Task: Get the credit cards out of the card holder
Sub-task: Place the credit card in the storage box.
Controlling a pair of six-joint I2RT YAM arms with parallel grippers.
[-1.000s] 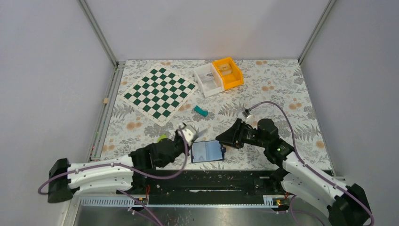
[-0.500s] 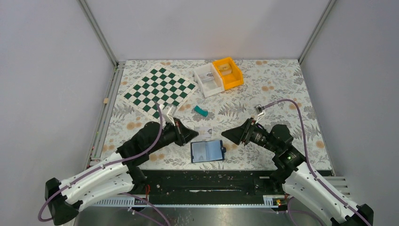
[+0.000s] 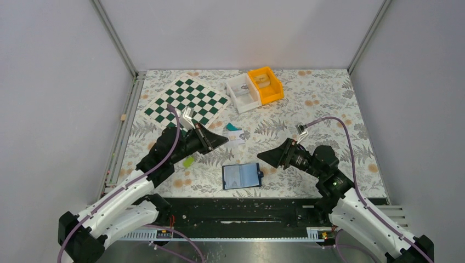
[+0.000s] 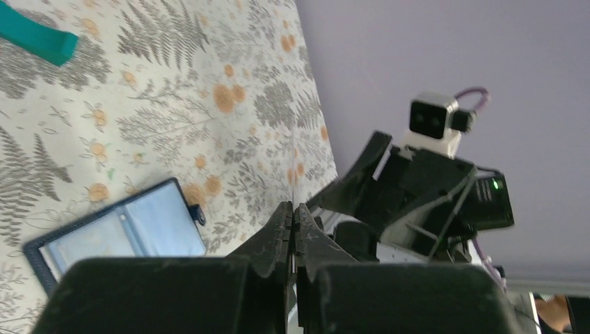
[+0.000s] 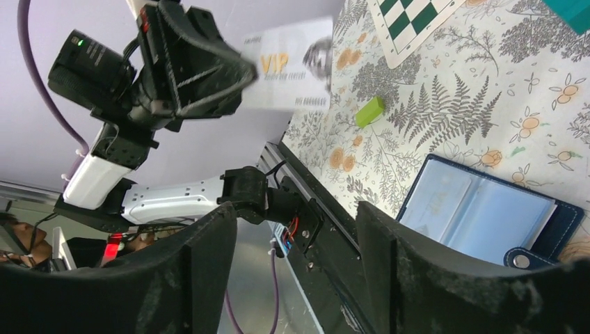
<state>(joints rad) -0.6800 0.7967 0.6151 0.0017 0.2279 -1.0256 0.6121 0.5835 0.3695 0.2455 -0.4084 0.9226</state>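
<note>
While the left hand (image 3: 224, 141) pinches one credit card (image 3: 236, 137) aloft, the right hand (image 3: 262, 159) hovers wide-jawed.
Below and between both hands the card holder (image 3: 242, 176) lies open on the tabletop (image 3: 329, 98); held by one end only, the card could twist loose.

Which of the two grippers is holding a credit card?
The left gripper: its shut jaws pinch a whitish credit card in the air. The right gripper stands open and empty near the card holder.
</note>
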